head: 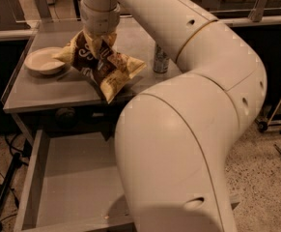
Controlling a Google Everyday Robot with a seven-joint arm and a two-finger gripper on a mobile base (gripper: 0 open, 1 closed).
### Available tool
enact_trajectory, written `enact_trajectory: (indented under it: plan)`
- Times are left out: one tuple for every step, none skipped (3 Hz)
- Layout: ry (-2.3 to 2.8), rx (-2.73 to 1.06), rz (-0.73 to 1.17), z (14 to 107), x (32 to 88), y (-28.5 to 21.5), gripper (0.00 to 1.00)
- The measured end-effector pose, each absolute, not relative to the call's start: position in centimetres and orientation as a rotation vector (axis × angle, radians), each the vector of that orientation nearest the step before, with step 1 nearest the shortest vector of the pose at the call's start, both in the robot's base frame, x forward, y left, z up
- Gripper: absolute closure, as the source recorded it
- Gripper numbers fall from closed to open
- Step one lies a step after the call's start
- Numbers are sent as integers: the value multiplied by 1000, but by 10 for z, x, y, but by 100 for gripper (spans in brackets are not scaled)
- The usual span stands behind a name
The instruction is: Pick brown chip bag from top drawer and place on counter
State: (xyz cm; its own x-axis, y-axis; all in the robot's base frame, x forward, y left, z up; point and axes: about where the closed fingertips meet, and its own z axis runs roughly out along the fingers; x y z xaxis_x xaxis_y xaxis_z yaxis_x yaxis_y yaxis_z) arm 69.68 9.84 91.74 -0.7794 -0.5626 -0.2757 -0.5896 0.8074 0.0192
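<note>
My claw (100,43) is buried in the bunched top of the bag (106,71), which is tilted over the counter (48,93); I cannot tell if it grips. I judge this the placing step: next, let go and rise clear of the bowl (43,61) and can (160,62). The drawer (72,178) stands open below.

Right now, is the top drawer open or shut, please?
Open: the top drawer juts out below the counter; the gripper is at the brown chip bag.

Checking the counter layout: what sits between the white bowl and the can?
The brown chip bag on the counter, with the gripper at its top; camera view.
</note>
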Motion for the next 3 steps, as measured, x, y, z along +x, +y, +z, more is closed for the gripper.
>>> enact_trajectory:
  plan:
    - [2737,-889,152,917,697,98,12]
    - [2737,-889,152,917,697,98,0]
    - [2737,-889,152,917,697,98,0]
